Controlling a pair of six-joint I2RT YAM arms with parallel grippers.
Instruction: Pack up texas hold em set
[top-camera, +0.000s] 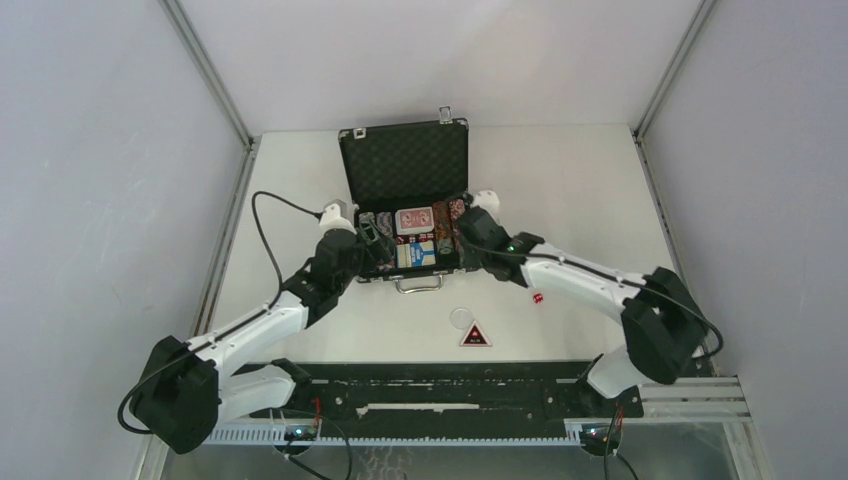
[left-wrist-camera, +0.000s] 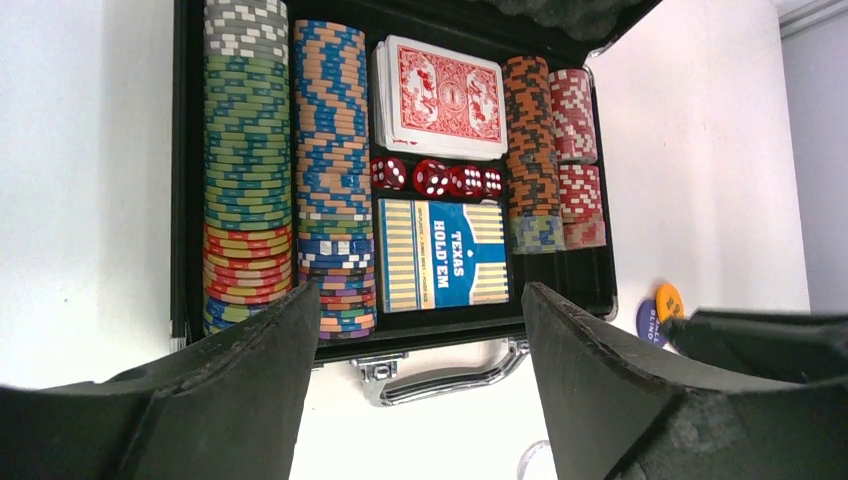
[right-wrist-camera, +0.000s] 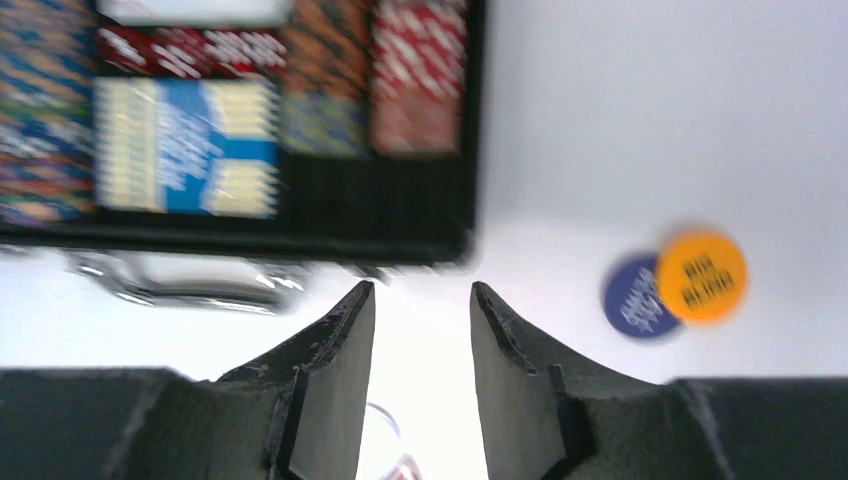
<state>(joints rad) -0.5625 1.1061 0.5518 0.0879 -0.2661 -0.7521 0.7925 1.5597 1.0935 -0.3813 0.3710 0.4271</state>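
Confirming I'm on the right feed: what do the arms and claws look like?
The left arm and right arm have white links with bulky black joint housings. A thin black cable loops off the left arm. A small green light shows near the right wrist. The left claw and right claw have matte black, wedge-shaped fingers.

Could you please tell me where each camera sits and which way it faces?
Top external: above and behind the arms, looking down on the table and open briefcase; both arms show, bases at the bottom.
Left wrist: at the briefcase's near side, facing its chip stacks; open left gripper frames the bottom.
Right wrist: by its near right corner, facing the table beside it; partly open right gripper shows.
Both wrist views share the blue deck, handle and two tokens.
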